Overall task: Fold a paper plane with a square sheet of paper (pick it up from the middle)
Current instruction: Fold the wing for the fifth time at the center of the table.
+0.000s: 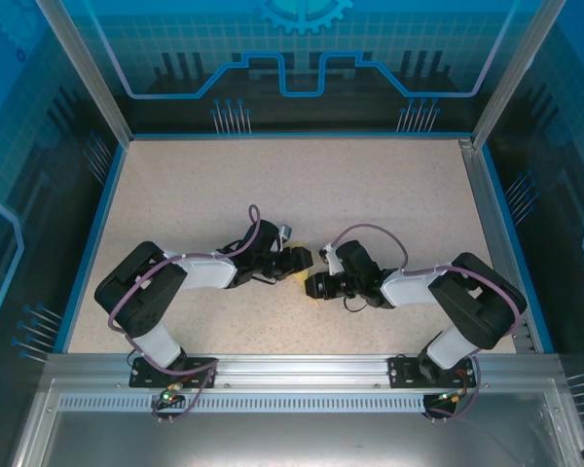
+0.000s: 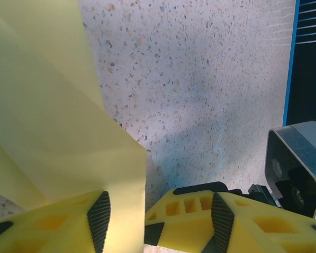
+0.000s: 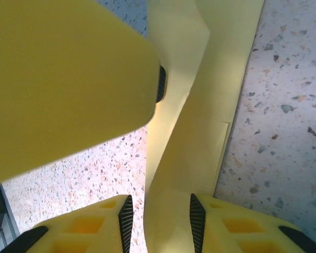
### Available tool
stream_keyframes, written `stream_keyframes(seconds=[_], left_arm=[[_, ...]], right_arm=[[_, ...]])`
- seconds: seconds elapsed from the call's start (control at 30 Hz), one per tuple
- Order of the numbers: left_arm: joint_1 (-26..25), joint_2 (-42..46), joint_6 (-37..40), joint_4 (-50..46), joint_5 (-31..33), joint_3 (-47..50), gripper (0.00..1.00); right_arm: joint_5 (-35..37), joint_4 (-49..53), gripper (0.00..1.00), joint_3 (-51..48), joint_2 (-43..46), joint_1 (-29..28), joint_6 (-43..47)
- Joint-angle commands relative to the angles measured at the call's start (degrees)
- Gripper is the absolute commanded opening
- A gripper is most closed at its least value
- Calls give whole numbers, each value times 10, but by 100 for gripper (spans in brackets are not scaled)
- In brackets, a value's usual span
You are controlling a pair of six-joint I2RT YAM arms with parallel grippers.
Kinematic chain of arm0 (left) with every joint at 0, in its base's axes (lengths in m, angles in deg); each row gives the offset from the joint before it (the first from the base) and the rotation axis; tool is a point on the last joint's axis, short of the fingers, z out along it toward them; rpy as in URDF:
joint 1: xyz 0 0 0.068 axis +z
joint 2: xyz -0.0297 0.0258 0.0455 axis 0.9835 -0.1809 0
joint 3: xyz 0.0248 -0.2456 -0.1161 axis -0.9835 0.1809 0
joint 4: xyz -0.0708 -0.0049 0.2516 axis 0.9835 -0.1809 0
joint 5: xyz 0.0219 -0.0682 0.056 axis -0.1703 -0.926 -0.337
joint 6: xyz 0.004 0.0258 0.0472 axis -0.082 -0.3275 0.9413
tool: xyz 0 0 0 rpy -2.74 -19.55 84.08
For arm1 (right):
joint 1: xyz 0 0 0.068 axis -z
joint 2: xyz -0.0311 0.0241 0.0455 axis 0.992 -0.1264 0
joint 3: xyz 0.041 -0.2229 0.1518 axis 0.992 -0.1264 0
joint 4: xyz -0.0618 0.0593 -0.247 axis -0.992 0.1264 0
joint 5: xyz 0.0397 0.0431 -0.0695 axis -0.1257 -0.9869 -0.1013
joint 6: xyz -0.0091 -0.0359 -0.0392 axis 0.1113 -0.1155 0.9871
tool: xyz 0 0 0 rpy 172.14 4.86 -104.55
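Closest in, the paper point(image 3: 189, 137) is seen standing between the fingers of the right gripper point(image 3: 160, 221). It is laid against the right-hand pad point(image 3: 196, 219), while a sliver of table point(image 3: 284, 105) is left showing beside the left-hand pad. The jaws are drawn in narrow about it, but whether a firm pinch is made cannot be told. From there the paper, already folded into a long layered strip, is carried straight ahead of that gripper, its long axis in line with the fingers.

Farther along the strip, on its left, a finger point(image 3: 68, 79) of the left gripper is met, its black pad set against the paper's side. In the left wrist view the left gripper point(image 2: 160, 224) is shown with its jaws apart. There the paper is placed just inside the left-hand pad and spread ahead and to the left, and the right-hand pad is kept well clear of it, with a finger of the right gripper between.

From above, the paper is found between the two grippers, both at it, neither nearer. The next move is judged to turn on that offset: for a pinch by the left gripper, the gap to the right of the paper must be closed without the strip being pushed sideways.
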Motion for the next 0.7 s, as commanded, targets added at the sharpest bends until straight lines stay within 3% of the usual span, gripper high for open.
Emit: stream_keyframes(seconds=[0.0, 0.2, 0.67], left_arm=[[-4, -10, -6, 10, 3, -13, 51], [-3, -10, -15, 6, 8, -13, 39], [-4, -11, -36, -20, 31, -14, 38]], right_arm=[[11, -8, 37, -8, -1, -4, 11], [23, 5, 36, -4, 2, -4, 18], [36, 18, 27, 10, 5, -11, 29]])
